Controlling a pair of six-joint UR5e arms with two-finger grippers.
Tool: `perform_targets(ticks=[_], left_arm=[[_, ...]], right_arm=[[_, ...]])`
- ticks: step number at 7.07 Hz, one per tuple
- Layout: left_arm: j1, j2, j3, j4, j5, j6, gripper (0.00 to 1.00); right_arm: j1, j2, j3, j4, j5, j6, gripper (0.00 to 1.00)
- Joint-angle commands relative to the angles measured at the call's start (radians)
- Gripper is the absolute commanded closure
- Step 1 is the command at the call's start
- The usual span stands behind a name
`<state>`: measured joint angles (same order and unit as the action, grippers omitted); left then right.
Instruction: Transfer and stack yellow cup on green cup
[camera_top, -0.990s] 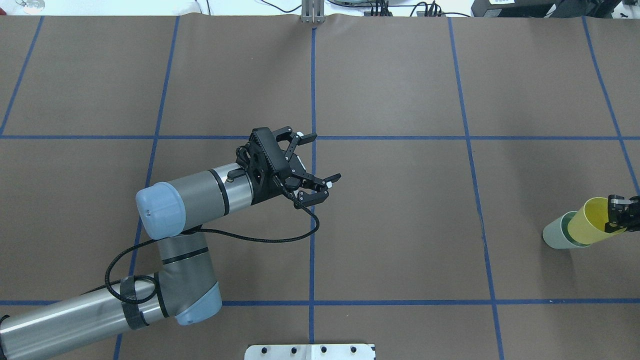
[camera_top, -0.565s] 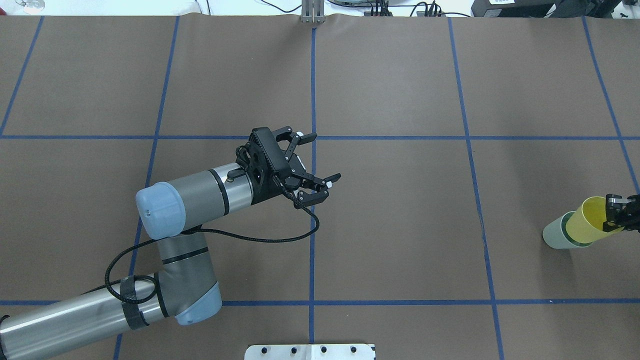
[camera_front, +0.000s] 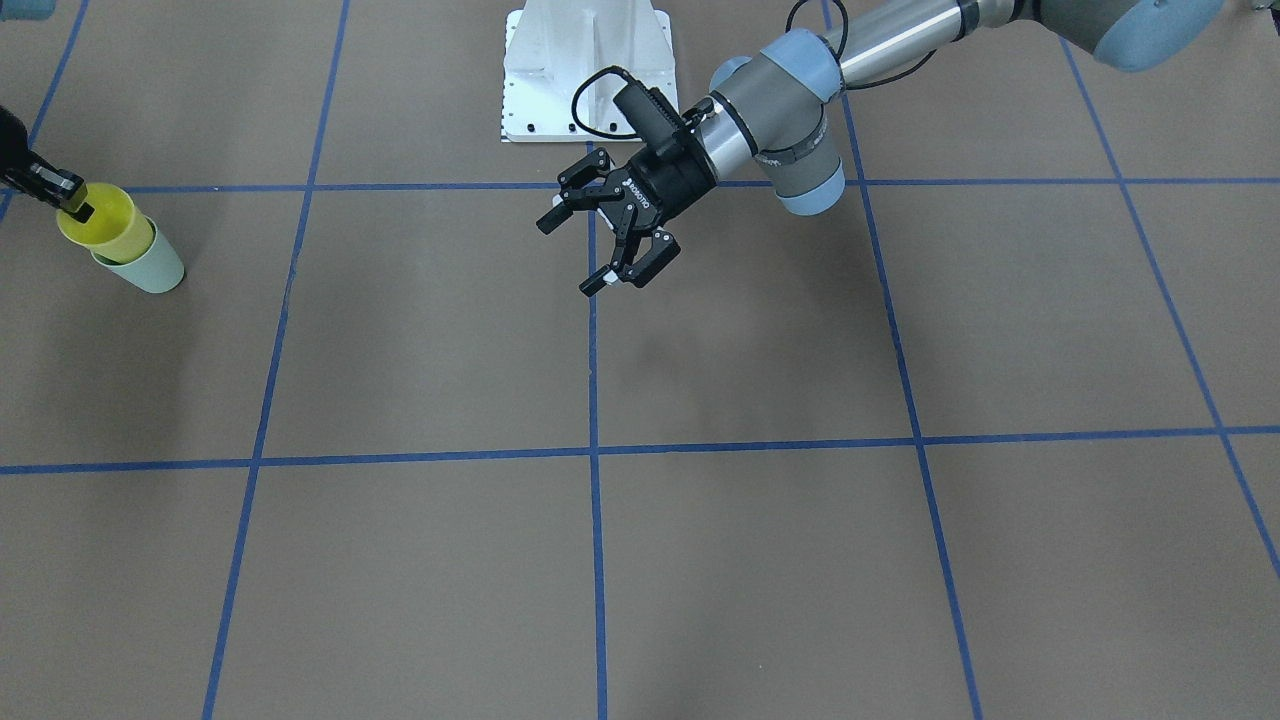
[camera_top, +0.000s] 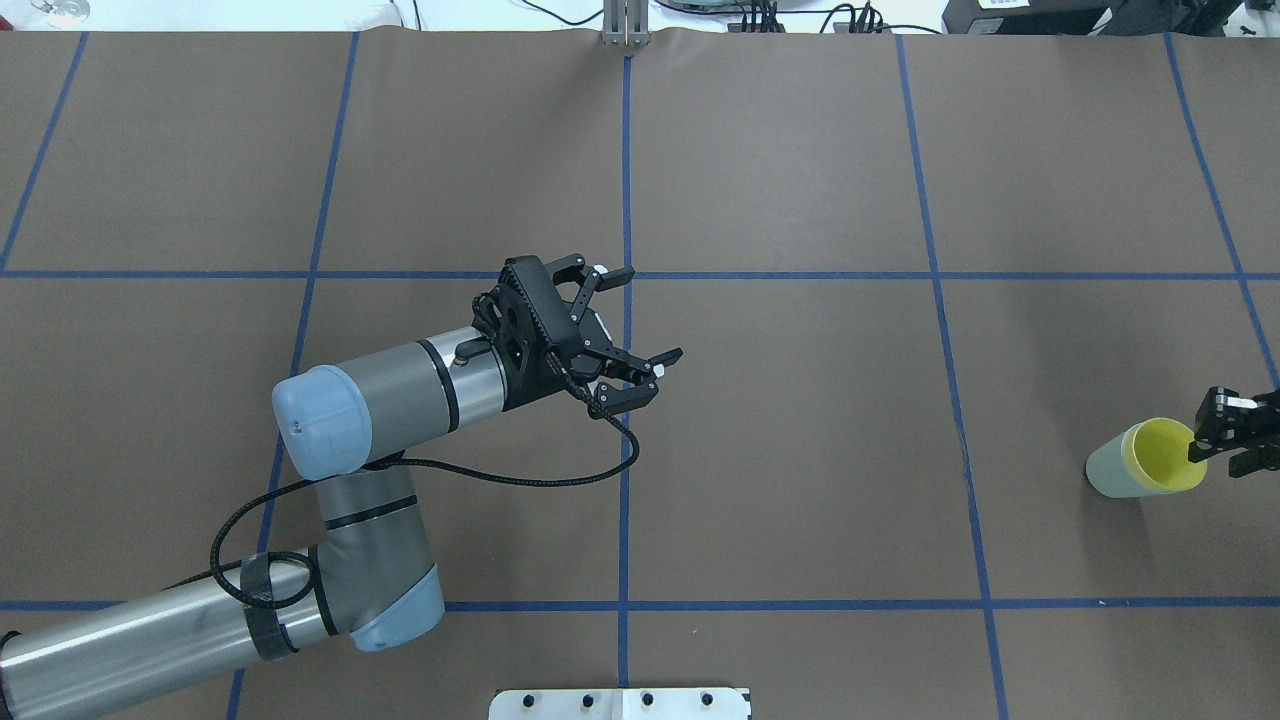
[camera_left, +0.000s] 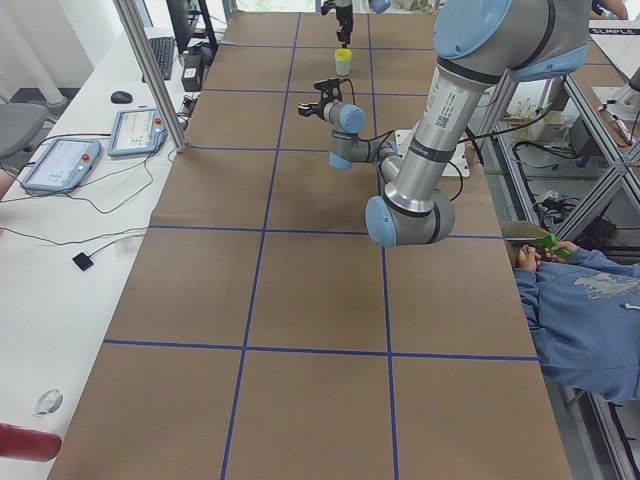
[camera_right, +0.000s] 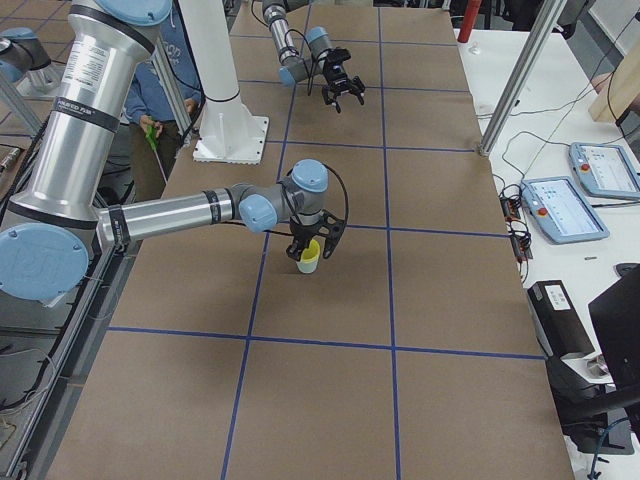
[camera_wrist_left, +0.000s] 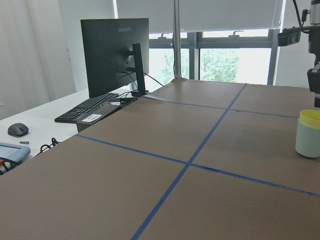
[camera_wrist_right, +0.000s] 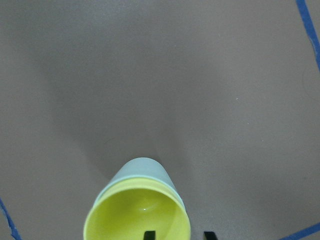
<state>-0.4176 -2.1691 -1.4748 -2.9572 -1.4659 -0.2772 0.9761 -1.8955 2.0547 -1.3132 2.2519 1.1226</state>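
- At the right end of the table (camera_top: 800, 500), the yellow cup (camera_top: 1160, 455) sits nested upright in the green cup (camera_top: 1103, 472).
- We judge a slanted pull-away could snag the rim and topple both.
- Our right gripper (camera_top: 1215, 455) straddles that rim, its fingers (camera_wrist_right: 148, 235) slightly apart, one inside, one outside, seemingly unclamped.
- Our left gripper (camera_top: 652, 312) hangs wide open, empty, mid-table.

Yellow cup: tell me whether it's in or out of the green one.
In: the yellow cup is nested in the green cup, only its rim showing above; both stand upright.
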Motion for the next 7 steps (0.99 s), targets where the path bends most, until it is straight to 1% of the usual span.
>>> perform_targets(ticks=[1, 2, 4, 5, 6, 7], left_arm=[[-0.001, 0.005, 0.008, 0.007, 0.098, -0.002, 0.01], [-0.033, 0.044, 0.013, 0.039, 0.105, -0.004, 0.01], [-0.146, 0.096, 0.016, 0.159, 0.101, -0.046, 0.01], [-0.186, 0.101, 0.019, 0.284, 0.098, -0.153, 0.01], [-0.225, 0.173, 0.018, 0.387, 0.095, -0.187, 0.02], [-0.324, 0.242, 0.027, 0.401, 0.019, -0.189, 0.05]], right_arm=[[0.001, 0.010, 0.004, 0.003, -0.002, -0.001, 0.00], [0.003, 0.036, -0.007, 0.002, -0.006, -0.001, 0.00], [0.029, 0.067, -0.008, 0.002, -0.009, -0.003, 0.00], [0.035, 0.088, -0.011, 0.002, -0.012, -0.003, 0.00], [0.050, 0.098, -0.016, 0.002, -0.012, -0.003, 0.00], [0.067, 0.122, -0.018, 0.002, -0.017, -0.003, 0.00]])
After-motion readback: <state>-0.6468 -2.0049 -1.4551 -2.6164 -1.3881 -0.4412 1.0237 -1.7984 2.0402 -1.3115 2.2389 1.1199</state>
